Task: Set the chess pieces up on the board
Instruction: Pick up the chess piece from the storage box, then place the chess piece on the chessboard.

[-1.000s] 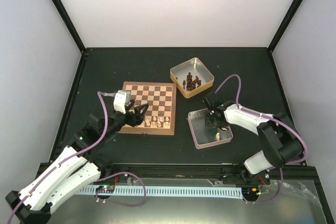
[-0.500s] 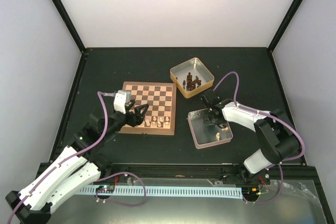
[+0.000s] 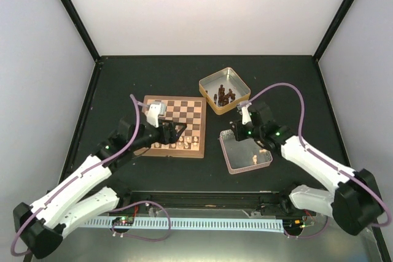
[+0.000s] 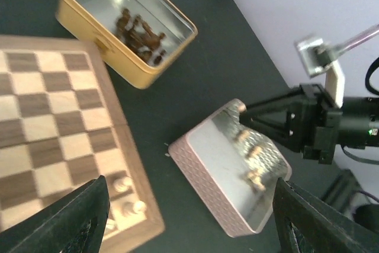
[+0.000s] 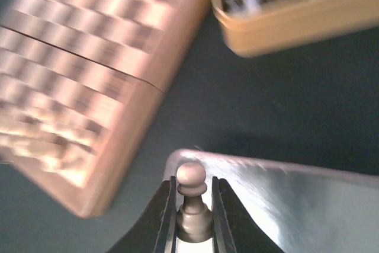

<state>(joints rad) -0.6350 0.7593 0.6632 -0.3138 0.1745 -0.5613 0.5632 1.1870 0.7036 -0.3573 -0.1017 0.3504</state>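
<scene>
Right gripper (image 5: pixel 191 214): its jaws are standing narrow and pinching a pale pawn (image 5: pixel 192 177) upright by the lower body, with the round head showing above the fingertips.
Right gripper's place: it is hovering over the far-left corner of the pink tin (image 3: pixel 228 152), between that tin and the board (image 3: pixel 184 111).
Left gripper (image 4: pixel 189 197): its jaws are standing wide apart and holding nothing.
Left gripper's place: it is hanging over the near right part of the board, pointing toward the two tins.
Pale pieces on the board (image 3: pixel 178 145): they are standing in the rows along the near edge. Three of them (image 4: pixel 124 184) are showing at the near right corner in the left wrist view.
Pale pieces in the pink tin (image 4: pixel 256 147): a few are lying inside it, blurred against the shiny bottom.
Gold tin (image 3: pixel 209 100): it is sitting just past the board's far right corner and holding a heap of dark brown pieces (image 4: pixel 140 34).
Board: it is lying flat on the dark table (image 3: pixel 123 84), left of both tins and touching the gold one.
Right wrist view: the board and the gold tin are showing blurred there.
</scene>
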